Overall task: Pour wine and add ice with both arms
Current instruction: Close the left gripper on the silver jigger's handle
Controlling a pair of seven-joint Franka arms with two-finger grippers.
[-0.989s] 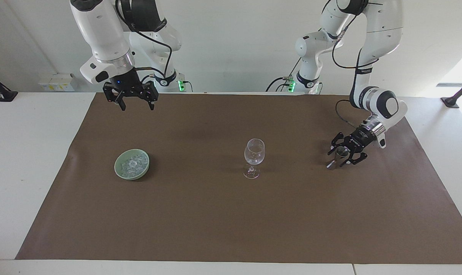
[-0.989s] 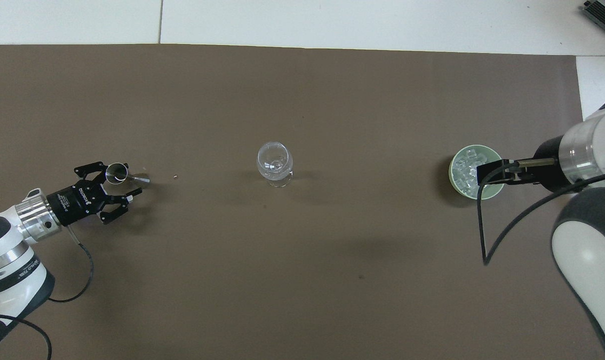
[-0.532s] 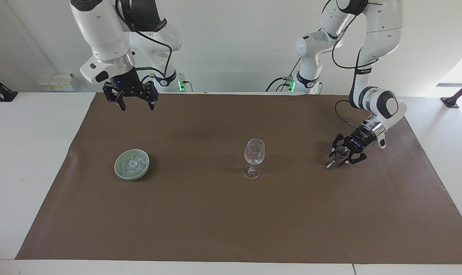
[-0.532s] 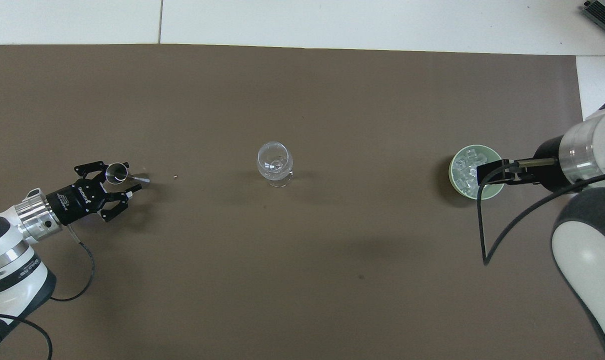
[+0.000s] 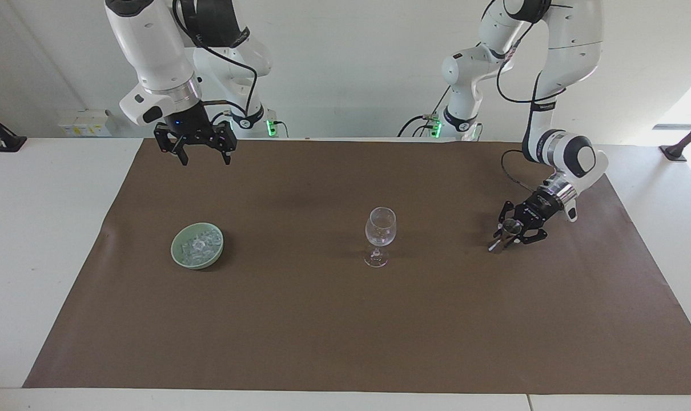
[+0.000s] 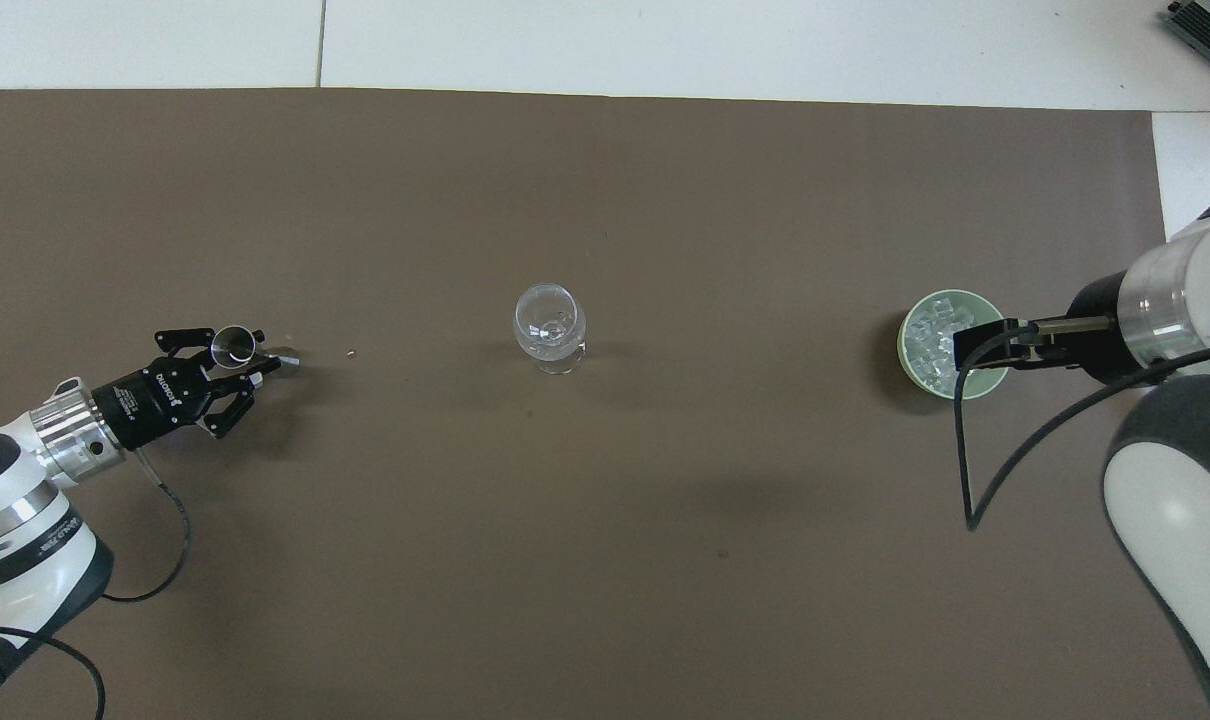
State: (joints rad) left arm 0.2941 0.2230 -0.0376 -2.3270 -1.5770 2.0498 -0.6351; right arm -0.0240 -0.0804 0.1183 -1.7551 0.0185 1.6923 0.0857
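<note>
A clear, round wine glass [image 5: 380, 235] on a thin stem is standing in the middle of the brown paper mat [image 5: 345, 319], and I am using it as my marker. It looks to be sitting there so both arms can reach it. Toward the left arm's end from the glass, the left gripper [image 5: 512, 232] is down low at the mat, leaning in sideways, with its fingers around a small shiny metal measuring cup [image 6: 233, 345]. I cannot tell if it is squeezing the cup tight yet. I think it is getting ready to lift and pour. Toward the right arm's end from the glass, a pale green round bowl [image 5: 178, 255] is holding the little clear ice cubes [image 5: 199, 244]. The right gripper [image 5: 203, 154] is hanging high in the air, pointing straight down, with its fingers spread wide and nothing in them. That arm is waiting.
</note>
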